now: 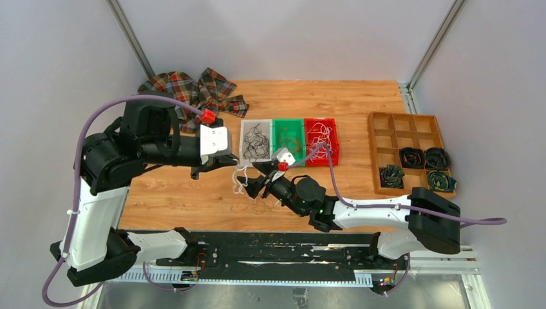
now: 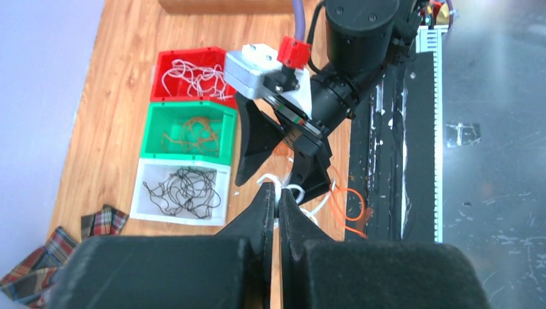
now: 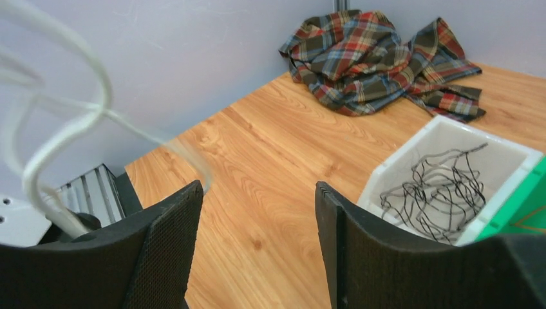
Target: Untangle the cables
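From my end the wooden table [image 1: 335, 103] carries a crumpled plaid cloth [image 1: 193, 90] in the far left corner. Mid-table there are three bins sitting side by side and touching: white bin [image 1: 243, 138], green bin [image 1: 288, 121], red bin [image 1: 320, 120]. Well off to the right is a wooden tray [image 1: 386, 138] with compartments. Some loose orange cable sprawls near the front edge.

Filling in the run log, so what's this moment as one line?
left fingers: shut on white cable | right fingers: open, nothing between | orange cable: loose, unheld
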Action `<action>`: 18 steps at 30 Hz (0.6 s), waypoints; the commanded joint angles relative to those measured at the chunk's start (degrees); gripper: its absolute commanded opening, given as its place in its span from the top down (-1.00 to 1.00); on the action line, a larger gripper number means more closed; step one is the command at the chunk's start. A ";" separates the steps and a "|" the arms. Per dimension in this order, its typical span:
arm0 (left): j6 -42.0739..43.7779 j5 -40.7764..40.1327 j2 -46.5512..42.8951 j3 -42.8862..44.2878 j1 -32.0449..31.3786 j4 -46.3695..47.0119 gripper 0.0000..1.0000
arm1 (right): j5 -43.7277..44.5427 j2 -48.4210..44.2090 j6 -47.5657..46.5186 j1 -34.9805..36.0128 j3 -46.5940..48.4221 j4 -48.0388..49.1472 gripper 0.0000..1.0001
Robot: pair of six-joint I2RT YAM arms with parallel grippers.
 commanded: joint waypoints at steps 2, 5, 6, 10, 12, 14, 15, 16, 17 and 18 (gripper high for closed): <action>-2.23 2.76 1.95 5.16 -0.39 0.93 0.99 | 4.18 -2.88 2.33 0.92 -4.64 0.02 -0.28; -2.26 1.80 2.50 7.31 -0.36 0.93 0.99 | 6.08 -4.38 2.66 0.92 -6.87 -1.20 -0.25; -2.09 1.28 2.49 8.07 -0.41 0.93 0.99 | 6.97 -4.87 2.66 0.92 -7.62 -1.83 -0.24; -0.79 -0.73 2.55 11.71 -0.39 0.92 0.99 | 11.89 -7.42 2.77 1.00 -11.37 -3.38 -0.22; -0.19 -1.73 2.49 12.98 -0.36 0.91 0.99 | 14.18 -8.93 2.82 1.01 -13.03 -4.44 -0.22; 0.94 -2.30 2.03 12.97 -0.36 0.87 0.99 | 16.08 -10.63 2.47 1.01 -14.50 -4.94 -0.23; 1.62 -2.53 1.71 12.24 -0.38 0.92 0.99 | 16.48 -11.72 1.86 1.01 -14.89 -5.02 -0.24; 2.20 -2.70 1.30 11.31 -0.40 0.90 0.99 | 16.50 -12.84 0.96 0.99 -14.69 -5.40 -0.24; 2.73 -2.88 0.97 10.19 -0.41 0.93 0.99 | 16.11 -14.10 -0.14 1.01 -14.01 -6.36 -0.25; 3.21 -2.97 0.62 9.00 -0.39 0.93 0.99 | 15.58 -15.21 -1.08 1.09 -12.92 -8.36 -0.25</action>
